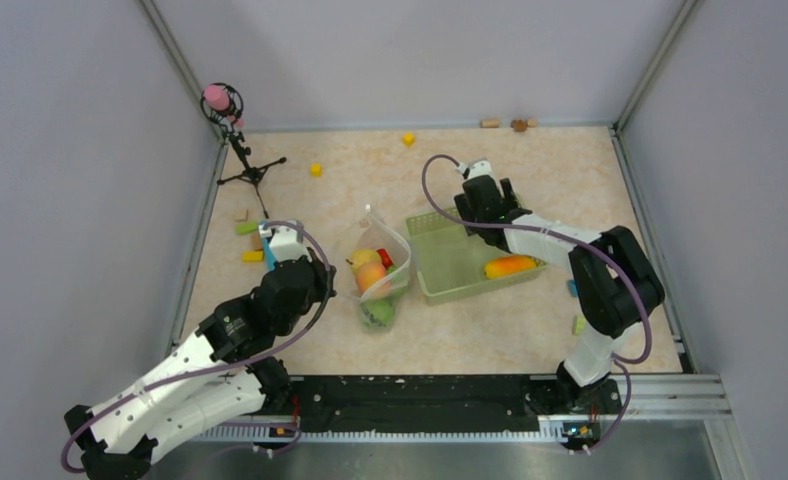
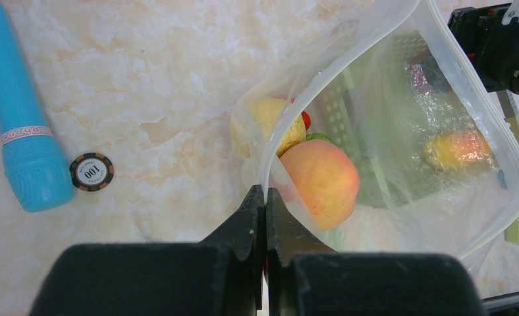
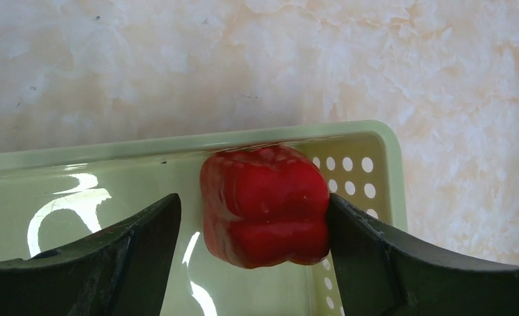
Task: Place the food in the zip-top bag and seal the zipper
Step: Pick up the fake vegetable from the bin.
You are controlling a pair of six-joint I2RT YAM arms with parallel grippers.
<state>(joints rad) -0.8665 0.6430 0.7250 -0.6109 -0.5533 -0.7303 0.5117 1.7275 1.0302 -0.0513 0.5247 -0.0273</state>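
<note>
Left gripper (image 2: 265, 197) is clenching the mouth edge of the clear floppy dotted zip-top bag (image 2: 402, 85). The whitish zipper strip (image 2: 504, 131) is gaping unsealed. The bag is lying on the beige marbled table (image 1: 530, 330), holding a peach-orange toy peach (image 2: 319, 181), a yellow toy fruit (image 2: 276, 125) and a green piece (image 1: 378, 312). A blue plastic cylinder (image 2: 20, 118) and a round poker chip (image 2: 91, 171) are lying beside it. Just right of the bag, the pale green plastic basket (image 1: 450, 285) is holding an orange-yellow toy mango (image 1: 510, 266). At its far corner the right gripper (image 3: 251, 197) is standing released around a red toy bell pepper (image 3: 263, 217), with one finger touching it and the other showing a gap. Small yellow cubes (image 1: 315, 169) are sitting farther back.
</note>
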